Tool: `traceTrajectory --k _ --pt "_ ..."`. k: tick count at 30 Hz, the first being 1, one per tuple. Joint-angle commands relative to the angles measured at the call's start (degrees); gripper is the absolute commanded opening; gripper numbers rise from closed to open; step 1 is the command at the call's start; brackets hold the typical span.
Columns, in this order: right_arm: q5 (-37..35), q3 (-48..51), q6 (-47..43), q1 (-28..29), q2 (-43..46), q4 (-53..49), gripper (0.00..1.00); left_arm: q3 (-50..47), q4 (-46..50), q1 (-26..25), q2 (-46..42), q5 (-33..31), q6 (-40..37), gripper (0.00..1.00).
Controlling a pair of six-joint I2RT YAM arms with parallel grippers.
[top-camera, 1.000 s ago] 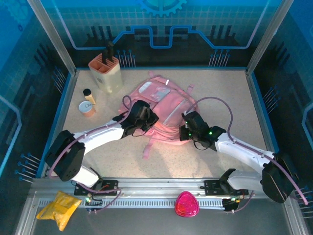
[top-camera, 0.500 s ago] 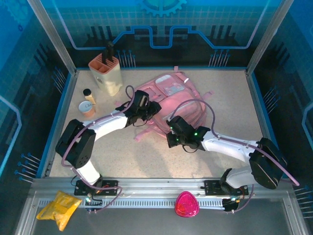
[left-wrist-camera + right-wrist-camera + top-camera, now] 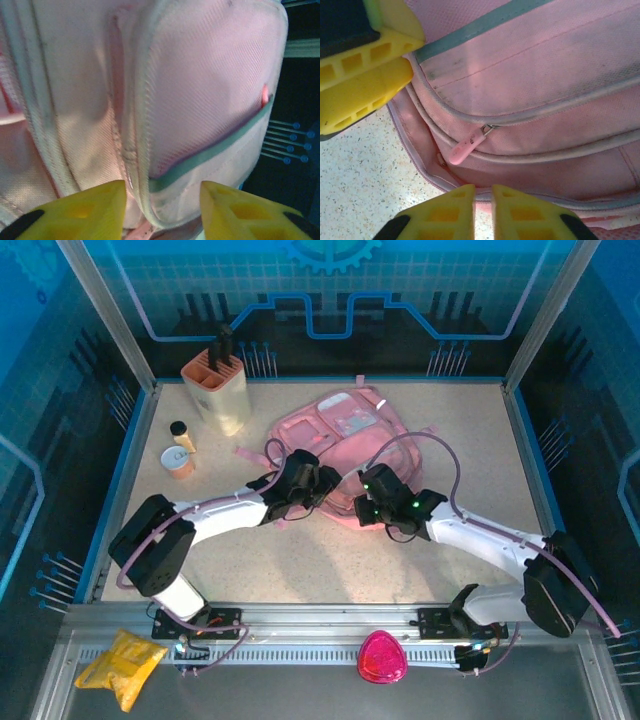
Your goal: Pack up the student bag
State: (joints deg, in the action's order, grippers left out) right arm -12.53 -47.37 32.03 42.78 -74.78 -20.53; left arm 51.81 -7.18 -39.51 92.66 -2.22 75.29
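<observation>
The student bag (image 3: 352,430), a soft pink backpack, lies flat in the middle of the table with its front pockets facing up. My left gripper (image 3: 312,483) is at the bag's near-left corner; the left wrist view shows it (image 3: 162,212) open, its yellow fingers (image 3: 90,207) either side of a pale pocket corner (image 3: 165,195) with a teal trim. My right gripper (image 3: 368,502) is at the bag's near edge. The right wrist view shows it (image 3: 483,205) slightly open over the bag's bottom seam (image 3: 420,165), just below a pink zipper pull (image 3: 465,146).
A beige holder (image 3: 216,386) with dark handles stands at the back left. A small bottle (image 3: 182,434) and an orange cup (image 3: 179,462) sit near the left wall. A yellow packet (image 3: 120,666) and a pink pouch (image 3: 381,657) lie on the front rail. Loose pink straps (image 3: 250,453) trail beside the bag.
The bag was pulled toward the back and turned, then stayed put. The left gripper came back toward me and right; the right gripper shifted right along the bag's near edge.
</observation>
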Motion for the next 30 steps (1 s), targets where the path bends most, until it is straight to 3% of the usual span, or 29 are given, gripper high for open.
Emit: traceTrajectory --k 1,6,12,19,30 --pt "1.26 -2.66 0.16 -0.51 -1.61 -0.62 0.23 2.89 -0.19 -0.78 2.27 -2.97 2.0 0.36" --pt "1.89 -5.15 2.56 -1.39 -5.2 -0.61 0.4 2.72 -1.01 -0.79 3.14 -4.75 3.49 0.17" --pt "2.42 -7.46 5.67 -2.48 -8.93 -1.87 0.44 3.21 -0.44 -0.8 2.17 -5.49 4.4 0.02" --pt "3.61 -6.85 10.23 -2.41 -10.47 -0.57 0.46 3.67 0.04 -0.84 -0.11 -5.69 4.59 0.0" --pt "2.89 -9.03 11.91 -2.06 -15.23 2.69 0.35 4.01 -0.02 -1.69 -2.18 -6.31 4.57 0.0"
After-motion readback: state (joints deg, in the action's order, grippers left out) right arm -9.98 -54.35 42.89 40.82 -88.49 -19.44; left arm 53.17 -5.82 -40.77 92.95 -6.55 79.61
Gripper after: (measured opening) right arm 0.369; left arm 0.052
